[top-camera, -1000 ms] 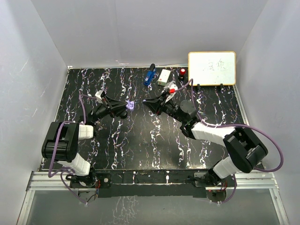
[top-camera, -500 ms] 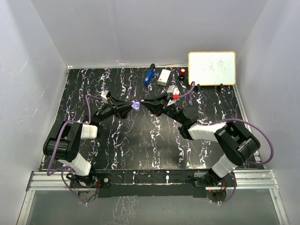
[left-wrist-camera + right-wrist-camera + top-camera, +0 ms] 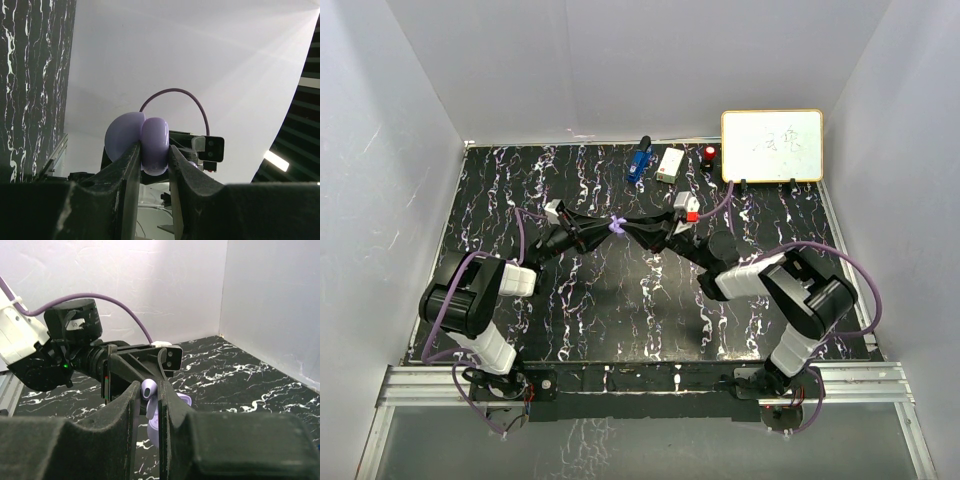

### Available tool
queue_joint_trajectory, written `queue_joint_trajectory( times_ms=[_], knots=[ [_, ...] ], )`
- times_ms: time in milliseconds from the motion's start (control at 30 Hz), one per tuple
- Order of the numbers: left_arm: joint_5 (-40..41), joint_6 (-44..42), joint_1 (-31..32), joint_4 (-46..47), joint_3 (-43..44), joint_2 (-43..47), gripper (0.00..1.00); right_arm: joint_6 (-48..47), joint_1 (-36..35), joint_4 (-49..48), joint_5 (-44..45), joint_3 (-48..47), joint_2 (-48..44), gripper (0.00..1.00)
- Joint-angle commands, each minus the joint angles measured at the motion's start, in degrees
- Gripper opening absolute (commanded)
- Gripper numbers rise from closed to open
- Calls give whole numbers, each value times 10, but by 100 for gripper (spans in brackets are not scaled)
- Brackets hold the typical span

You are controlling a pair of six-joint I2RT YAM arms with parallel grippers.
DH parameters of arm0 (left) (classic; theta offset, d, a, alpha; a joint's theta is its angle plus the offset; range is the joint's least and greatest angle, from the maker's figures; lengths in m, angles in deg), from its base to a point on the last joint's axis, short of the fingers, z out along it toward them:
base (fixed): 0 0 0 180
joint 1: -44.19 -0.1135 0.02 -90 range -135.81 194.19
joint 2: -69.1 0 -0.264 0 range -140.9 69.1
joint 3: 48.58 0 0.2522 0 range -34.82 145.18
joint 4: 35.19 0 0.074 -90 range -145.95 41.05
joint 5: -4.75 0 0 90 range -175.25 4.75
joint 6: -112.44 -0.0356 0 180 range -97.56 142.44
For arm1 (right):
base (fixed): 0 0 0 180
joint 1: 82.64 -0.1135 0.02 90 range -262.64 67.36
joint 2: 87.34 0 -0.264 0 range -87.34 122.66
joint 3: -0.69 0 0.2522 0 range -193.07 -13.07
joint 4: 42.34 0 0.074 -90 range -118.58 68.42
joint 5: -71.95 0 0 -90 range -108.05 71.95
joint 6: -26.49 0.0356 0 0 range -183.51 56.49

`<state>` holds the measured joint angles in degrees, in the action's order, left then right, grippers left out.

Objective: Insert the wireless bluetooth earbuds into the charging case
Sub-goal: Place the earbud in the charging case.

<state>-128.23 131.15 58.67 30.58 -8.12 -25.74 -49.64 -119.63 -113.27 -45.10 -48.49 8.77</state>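
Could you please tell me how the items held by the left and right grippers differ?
The charging case in the left gripper is bulky and bulges well above it; the earbud in the right gripper is slim and barely shows between its sides. The charging case shows two rounded lobes side by side; the earbud shows one small rounded tip. Both are lavender, and each is clamped in a shut gripper.

Overhead from behind, wrist views close — facing each other, lavender case in left, earbud in right
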Motion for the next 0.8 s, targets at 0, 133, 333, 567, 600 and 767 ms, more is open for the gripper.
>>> queue_joint_trajectory(
  times_ms=[0,133,333,567,600,767],
  knots=[
    [22,12,8,63,12,20,0,-23,0,-110,-4,-3,15,0],
    [25,13,9,59,10,24,0,-25,0,-127,-3,-5,29,0],
    [26,13,11,58,8,26,0,-24,0,-135,0,-12,33,0],
    [26,13,11,63,1,23,0,-24,0,-138,3,-20,33,0],
    [26,13,11,64,0,23,0,-24,1,-139,3,-22,33,0],
    [25,13,11,63,-2,23,0,-24,0,-143,4,-26,33,0]
  ],
)
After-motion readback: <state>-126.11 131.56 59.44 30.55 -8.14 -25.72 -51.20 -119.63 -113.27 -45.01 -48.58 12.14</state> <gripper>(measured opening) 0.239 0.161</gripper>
